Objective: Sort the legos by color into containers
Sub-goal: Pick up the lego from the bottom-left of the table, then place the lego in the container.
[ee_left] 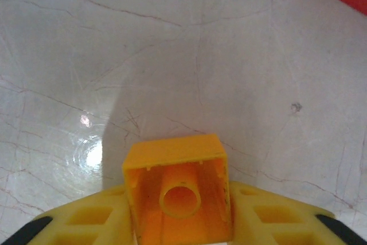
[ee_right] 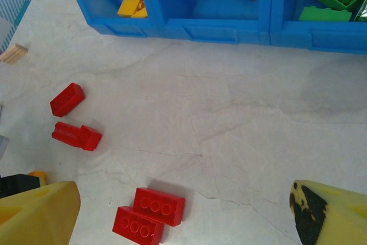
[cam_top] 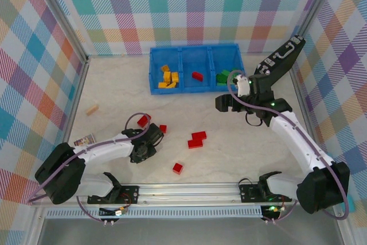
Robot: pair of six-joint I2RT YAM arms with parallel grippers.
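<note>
My left gripper (ee_left: 179,213) is shut on an orange-yellow lego (ee_left: 178,190), its hollow underside facing the camera, just above the table. From above, that gripper (cam_top: 153,135) sits at the near left in front of two red legos (cam_top: 143,120) (cam_top: 163,128). More red legos lie mid-table as a joined pair (cam_top: 196,140) (ee_right: 150,214) and a single one (cam_top: 178,168). The blue containers (cam_top: 195,90) at the back hold orange-yellow legos (cam_top: 167,77) on the left, a red one (cam_top: 197,76) in the middle and green ones (cam_top: 223,77) on the right. My right gripper (cam_top: 222,104) (ee_right: 183,216) hangs open in front of the green compartment.
A pale wooden block (cam_top: 92,109) (ee_right: 14,53) lies at the far left, and a small printed card (cam_top: 85,140) sits by the left arm. Plaid walls close in the table on three sides. A metal rail (cam_top: 189,190) runs along the near edge.
</note>
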